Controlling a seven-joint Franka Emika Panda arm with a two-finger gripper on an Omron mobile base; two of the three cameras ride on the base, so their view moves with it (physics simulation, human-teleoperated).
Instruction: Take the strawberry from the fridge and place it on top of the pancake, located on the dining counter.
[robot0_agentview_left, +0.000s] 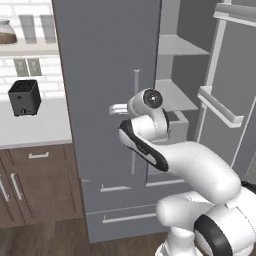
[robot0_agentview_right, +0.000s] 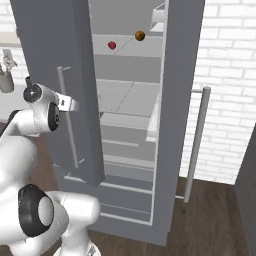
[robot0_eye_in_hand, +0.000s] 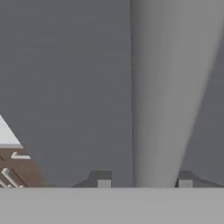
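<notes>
Beside a brick wall, the fridge (robot0_agentview_right: 125, 125) stood partly open in the base views, the strawberry (robot0_agentview_right: 112, 45) on an upper shelf inside; in the hand view the pincer (robot0_eye_in_hand: 144, 180) straddled its handle (robot0_eye_in_hand: 159, 87), half closed, best squeezed squarely before pulling.

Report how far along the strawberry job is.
Done: the fridge looks partly open, its right door swung wide, shelves showing. In hand: the gripper straddles the left door's handle, one finger tip on either side; a firm grip cannot be confirmed. Left: the strawberry sits on an upper shelf beside a round brown fruit, untouched; it has yet to be picked, carried and placed on the pancake.
</notes>
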